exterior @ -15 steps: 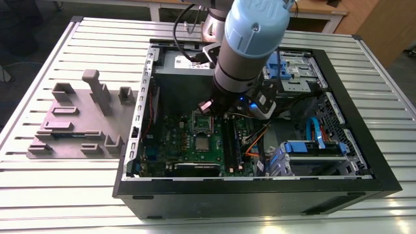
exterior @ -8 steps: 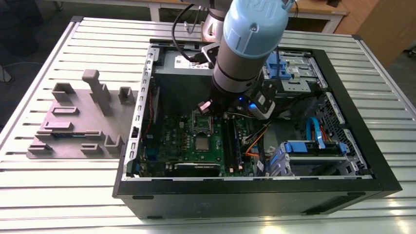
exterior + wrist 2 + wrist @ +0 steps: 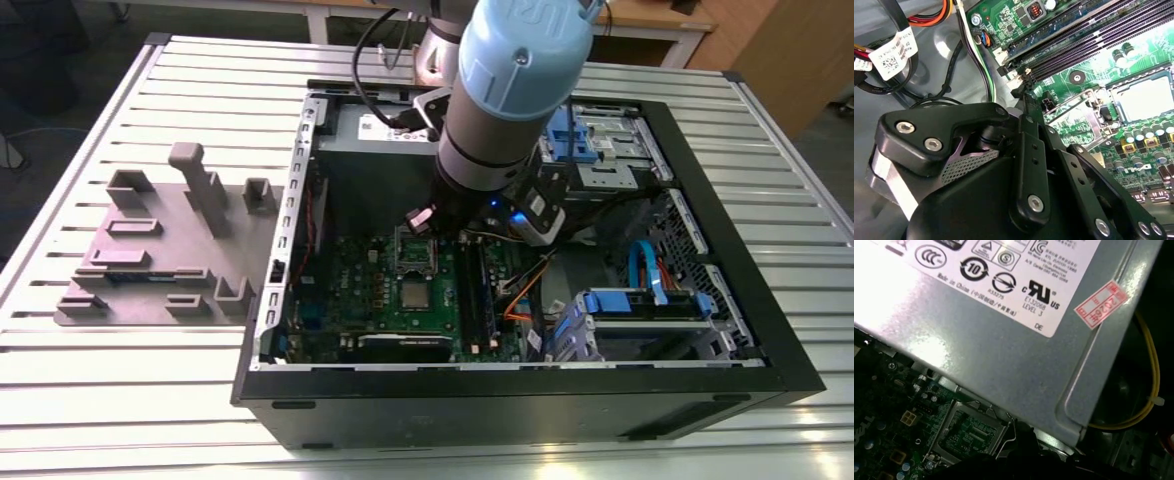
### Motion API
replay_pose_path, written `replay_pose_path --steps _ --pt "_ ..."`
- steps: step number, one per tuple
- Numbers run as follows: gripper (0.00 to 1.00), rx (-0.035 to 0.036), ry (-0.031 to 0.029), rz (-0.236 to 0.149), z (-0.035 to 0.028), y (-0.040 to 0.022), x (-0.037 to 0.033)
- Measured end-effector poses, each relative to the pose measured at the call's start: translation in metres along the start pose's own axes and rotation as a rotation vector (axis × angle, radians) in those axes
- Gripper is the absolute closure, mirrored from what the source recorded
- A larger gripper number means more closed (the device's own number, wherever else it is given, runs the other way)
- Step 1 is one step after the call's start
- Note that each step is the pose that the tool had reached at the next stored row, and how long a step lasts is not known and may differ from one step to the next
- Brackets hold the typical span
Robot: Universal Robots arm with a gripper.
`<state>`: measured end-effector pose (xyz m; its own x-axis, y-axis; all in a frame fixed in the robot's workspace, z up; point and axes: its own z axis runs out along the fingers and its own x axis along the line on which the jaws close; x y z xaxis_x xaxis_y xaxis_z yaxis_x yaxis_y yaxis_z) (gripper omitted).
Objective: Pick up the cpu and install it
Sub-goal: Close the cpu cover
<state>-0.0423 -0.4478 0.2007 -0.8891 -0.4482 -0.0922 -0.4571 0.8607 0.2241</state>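
Hardware on the slatted metal table (image 3: 134, 400) comes to one open black computer case (image 3: 534, 385) and one grey fixture tray (image 3: 147, 270) with upright posts, lying just beside the case on the exterior view's left. One robot arm (image 3: 514, 80) with a pale blue cap reaches down into the case. Its single gripper (image 3: 441, 222) hangs low over the green motherboard (image 3: 360, 290). The gripper is closed, and nothing can be seen in its hold.

One cpu (image 3: 418, 293) lies flat on the motherboard with its silver top up. It sits in the one open socket (image 3: 416, 250), just beside its raised metal plate, on the side away from the power supply box (image 3: 367, 128), and apart from the gripper. In the second wrist view the cpu (image 3: 1146, 97) shows as a bright square inside a metal frame, past the gripper's black linkage (image 3: 1024, 165) and near a bank of long black memory slots (image 3: 1089, 40).

As for writing, in the first wrist view the power supply box (image 3: 979, 350) carries one white label (image 3: 1004, 270) with certification marks and small print, plus one red-bordered sticker (image 3: 1101, 304). One yellow wire (image 3: 1151, 385) loops beside the box, and the open socket's raised metal plate lies below its edge. One white barcode tag (image 3: 894, 52) hangs on a cable.
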Motion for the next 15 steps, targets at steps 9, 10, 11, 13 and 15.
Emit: replay_pose_path --steps 9,10,11,13,15 --pt "0.89 0.0008 0.0016 -0.003 -0.0021 0.0003 -0.0001" --pt "0.89 0.0007 0.0015 -0.004 -0.0021 0.0003 -0.0001" --pt "0.89 0.0007 0.0015 -0.004 -0.0021 0.0004 -0.0001" --pt "0.89 -0.0002 0.0037 -0.013 -0.0021 0.0004 -0.0001" --pt "0.89 -0.0032 0.0111 -0.045 -0.0021 0.0004 -0.0002"
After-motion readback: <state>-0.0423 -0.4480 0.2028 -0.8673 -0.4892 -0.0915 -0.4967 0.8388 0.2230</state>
